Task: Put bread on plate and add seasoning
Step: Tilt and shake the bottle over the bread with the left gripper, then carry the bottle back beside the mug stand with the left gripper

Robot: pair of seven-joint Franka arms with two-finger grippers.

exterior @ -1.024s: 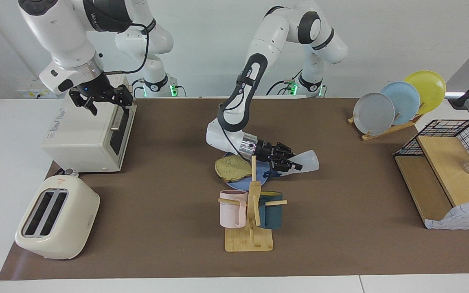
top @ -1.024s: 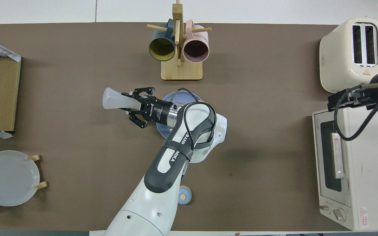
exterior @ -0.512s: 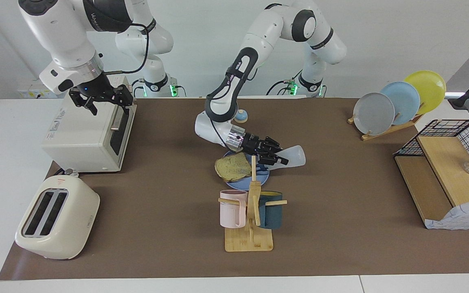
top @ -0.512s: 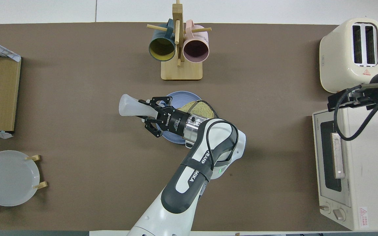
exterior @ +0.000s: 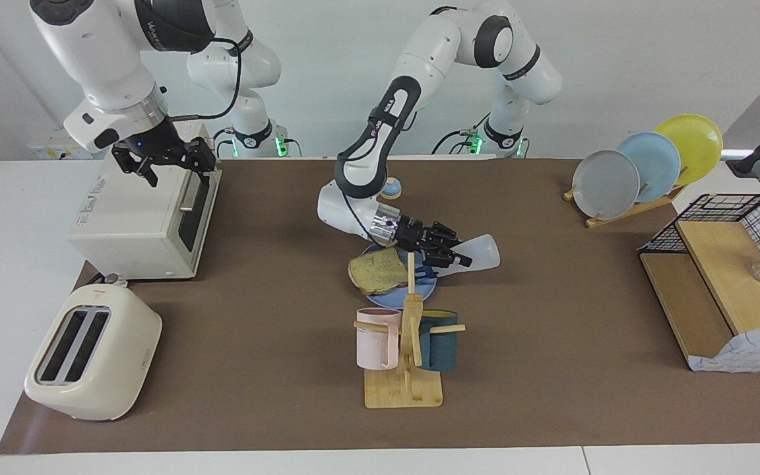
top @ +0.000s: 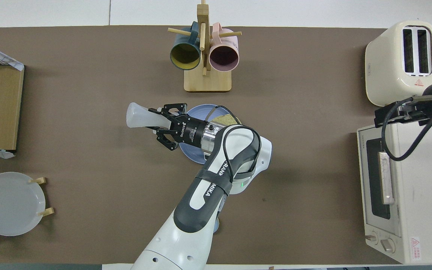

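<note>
Surface (exterior: 551,369): lying under a brown mat, carrying everything below.
Toaster oven (exterior: 142,218): sitting at the right arm's end of the surface, close to the robots.
Toaster (exterior: 90,353): sitting at the same end, farther from the robots than the toaster oven.
Wire-and-wood shelf (exterior: 723,277): sitting at the left arm's end.
Plate rack (exterior: 624,210): holding a grey plate (exterior: 604,183), a paler blue plate (exterior: 650,163) and a yellow plate (exterior: 690,145) on edge, nearer to the robots than the shelf.
Mug tree (exterior: 406,356): holding a pink mug (exterior: 377,338) and a dark teal mug (exterior: 439,340), farther from the robots than the plate.
Plate (exterior: 386,298): lying flat mid-surface, between the mug tree and the robots.
Bread (exterior: 375,273): lying on the plate, toward the right arm's end of it, one edge overhanging the rim.
Left gripper (exterior: 443,254): hovering over the plate, tilted low, jaws pinching the seasoning.
Right gripper (exterior: 163,158): hanging over the toaster oven's top front edge, waiting, jaws spreading apart with nothing between.
Seasoning (exterior: 479,251): lying nearly sideways in the left gripper, pale body sticking out past the plate toward the left arm's end; cap hiding among the jaws, cannot tell its spot.
Bell (exterior: 391,188): sitting on the mat nearer to the robots than the plate, blue-domed, partly hiding by the left arm.
</note>
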